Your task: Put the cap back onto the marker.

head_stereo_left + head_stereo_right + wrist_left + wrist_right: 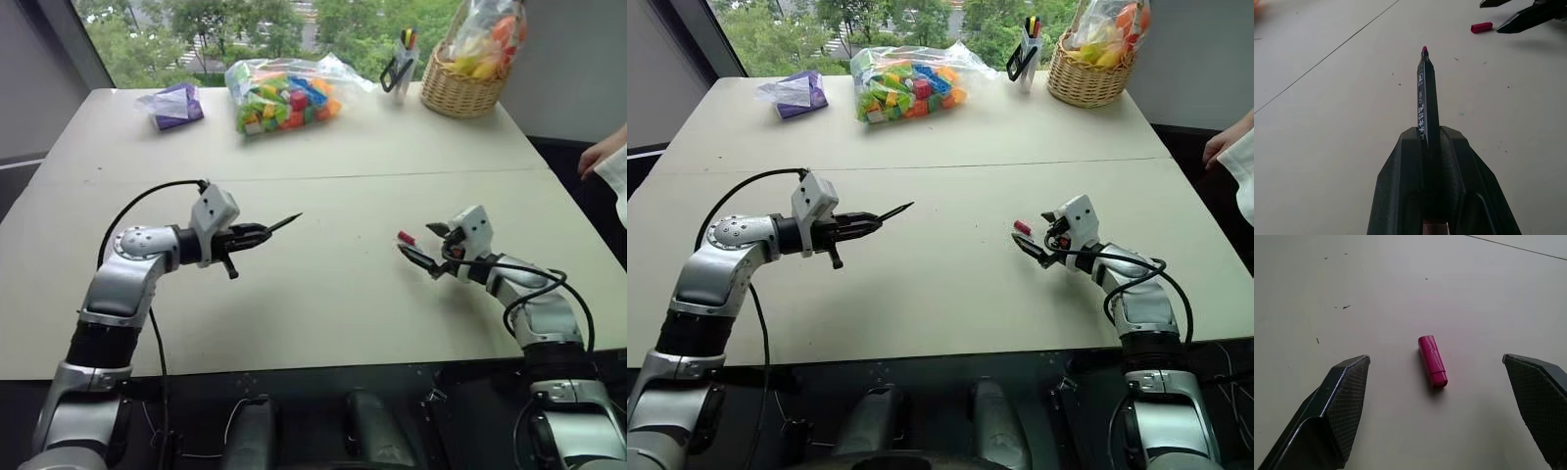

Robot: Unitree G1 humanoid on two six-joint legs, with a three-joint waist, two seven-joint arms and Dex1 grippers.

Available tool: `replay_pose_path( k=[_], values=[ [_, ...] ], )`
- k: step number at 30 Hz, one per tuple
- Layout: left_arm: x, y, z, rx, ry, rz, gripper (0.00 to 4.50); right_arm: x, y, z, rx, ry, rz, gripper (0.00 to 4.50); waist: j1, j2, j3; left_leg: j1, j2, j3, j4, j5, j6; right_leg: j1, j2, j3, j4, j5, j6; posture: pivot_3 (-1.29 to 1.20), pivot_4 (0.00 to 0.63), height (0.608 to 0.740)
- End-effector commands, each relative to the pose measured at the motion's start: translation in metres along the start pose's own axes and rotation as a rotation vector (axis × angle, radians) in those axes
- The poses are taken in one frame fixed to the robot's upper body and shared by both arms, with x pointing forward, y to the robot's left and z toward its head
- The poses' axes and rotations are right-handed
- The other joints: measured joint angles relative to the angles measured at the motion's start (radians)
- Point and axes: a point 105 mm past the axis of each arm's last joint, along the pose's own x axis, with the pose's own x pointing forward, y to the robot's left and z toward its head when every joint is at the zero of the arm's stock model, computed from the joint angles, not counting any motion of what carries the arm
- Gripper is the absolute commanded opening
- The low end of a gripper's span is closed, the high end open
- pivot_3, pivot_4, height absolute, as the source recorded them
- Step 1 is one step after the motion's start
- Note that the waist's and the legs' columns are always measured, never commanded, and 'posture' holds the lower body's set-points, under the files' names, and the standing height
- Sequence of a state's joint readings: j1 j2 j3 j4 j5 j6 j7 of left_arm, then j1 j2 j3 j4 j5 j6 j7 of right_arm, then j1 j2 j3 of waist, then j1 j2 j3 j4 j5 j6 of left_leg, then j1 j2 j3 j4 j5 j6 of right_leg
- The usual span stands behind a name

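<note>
Your left hand (257,233) is clamped tight on the marker (279,224), which sticks out past the fingers with its fine uncapped tip aimed toward the right side of the surface (323,294) and raised clear of it. In the left wrist view the marker (1426,93) runs straight out between the two black fingers (1400,186), white lettering along its barrel and a reddish tip at the end.

Your right hand (424,245) has its fingers spread wide and grips nothing. The cap (406,238) lies flat on the surface just at that hand's fingertips, on the right half of the surface and well apart from the marker's tip. From the right wrist view, the cap (1432,361) rests on its side between the two open fingers (1344,396), touching neither (it looks more magenta than red here).

At the far edge you have a clear bag of coloured toy blocks (284,96), a purple bag (176,105) to its left, a pen holder (402,64) and a wicker basket (460,93) to its right. A person's hand (600,157) shows at the right edge.
</note>
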State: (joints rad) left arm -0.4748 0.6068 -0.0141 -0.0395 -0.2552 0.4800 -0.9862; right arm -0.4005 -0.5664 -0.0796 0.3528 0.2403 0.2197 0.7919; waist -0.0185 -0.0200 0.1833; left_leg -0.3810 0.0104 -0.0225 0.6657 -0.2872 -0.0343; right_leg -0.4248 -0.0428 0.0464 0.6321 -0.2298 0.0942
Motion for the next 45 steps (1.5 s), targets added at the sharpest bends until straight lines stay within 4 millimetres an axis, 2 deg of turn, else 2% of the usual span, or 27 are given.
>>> replay_pose_path(
  k=[1,8,15,26,39,42,44,45],
  values=[
    [-0.006,0.002,0.013,0.032,-0.037,0.018,0.02,0.006,-0.001,0.013,-0.034,-0.044,0.015,4.50,0.000,0.000,0.000,0.000,0.000,0.000,0.000,0.000,0.000,0.000,0.000,0.000,0.000,0.000,0.000,0.00,0.150,0.740],
    [-0.008,0.000,0.013,0.031,-0.037,0.029,0.02,0.019,-0.002,0.009,-0.031,-0.025,0.046,4.50,-0.002,0.000,0.000,0.000,0.000,0.000,0.000,0.000,0.000,0.000,0.000,0.000,0.000,0.000,0.000,0.00,0.150,0.740],
    [-0.009,0.000,0.013,0.039,-0.037,0.040,0.02,0.024,0.001,0.001,-0.047,0.009,0.088,4.50,-0.002,0.000,0.000,0.000,0.000,0.000,0.000,0.000,0.000,0.000,0.000,0.000,0.000,0.000,0.000,0.00,0.150,0.740],
    [-0.007,0.000,0.013,0.049,-0.035,0.041,0.02,0.012,-0.003,-0.016,-0.042,0.057,0.089,4.50,0.002,0.000,0.000,0.001,0.000,0.000,0.000,0.000,0.000,0.000,0.000,0.000,0.000,0.000,0.000,0.00,0.150,0.740],
    [-0.001,0.001,0.014,0.059,-0.041,0.030,0.02,0.003,0.000,-0.020,-0.018,0.062,0.079,4.50,0.005,0.000,0.000,0.001,-0.001,0.000,0.000,0.000,0.000,0.001,-0.001,0.000,0.000,0.000,0.000,0.00,0.150,0.740],
    [0.000,0.002,0.015,0.061,-0.044,0.025,0.00,0.004,0.001,-0.022,-0.007,0.063,0.078,3.73,0.004,0.000,0.000,0.001,-0.001,0.000,0.000,0.000,0.000,0.001,-0.001,0.000,0.000,0.000,0.000,0.00,0.150,0.740],
    [0.000,0.002,0.016,0.063,-0.045,0.024,0.00,0.005,0.002,-0.021,-0.004,0.061,0.079,2.88,0.003,0.000,0.000,0.002,-0.001,0.000,0.000,0.000,0.000,0.002,-0.001,0.000,0.000,0.000,0.000,0.00,0.150,0.740],
    [0.000,0.002,0.016,0.064,-0.045,0.024,0.00,0.006,0.001,-0.020,0.000,0.059,0.078,2.30,0.003,0.000,0.000,0.002,-0.001,0.000,0.000,0.000,0.000,0.002,-0.001,0.000,0.000,0.000,0.000,0.00,0.150,0.740]
  ],
)
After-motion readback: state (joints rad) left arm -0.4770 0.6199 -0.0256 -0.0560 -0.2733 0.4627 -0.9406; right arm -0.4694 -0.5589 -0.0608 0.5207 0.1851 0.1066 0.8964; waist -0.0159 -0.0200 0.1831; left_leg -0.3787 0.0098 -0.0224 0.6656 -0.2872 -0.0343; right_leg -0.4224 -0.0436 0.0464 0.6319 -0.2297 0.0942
